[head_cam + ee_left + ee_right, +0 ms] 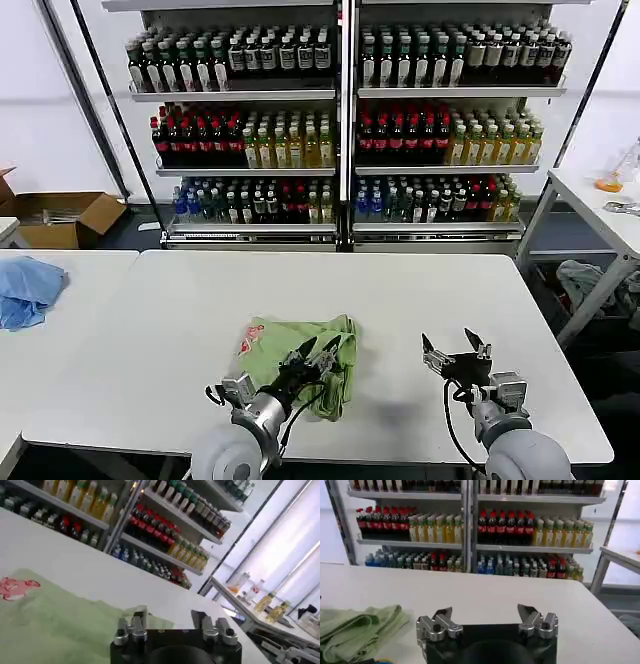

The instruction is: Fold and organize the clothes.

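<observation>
The light green polo shirt (300, 350) lies folded into a compact bundle on the white table (180, 320), its red-and-white graphic (249, 343) showing at the left corner. My left gripper (318, 352) hovers open well above the bundle's right part; in the left wrist view the green fabric (55, 625) spreads beneath its fingers (139, 617). My right gripper (455, 345) stands open above bare table to the right of the shirt, holding nothing. The right wrist view shows the shirt's folded edge (360, 630) off to one side of the right gripper (485, 614).
A light blue cloth (28, 288) lies on the neighbouring table at the left. Shelves of bottles (340, 120) stand behind the table. A cardboard box (62, 218) sits on the floor at the left, and another table (600, 205) stands at the right with a grey-white garment (590, 280) below it.
</observation>
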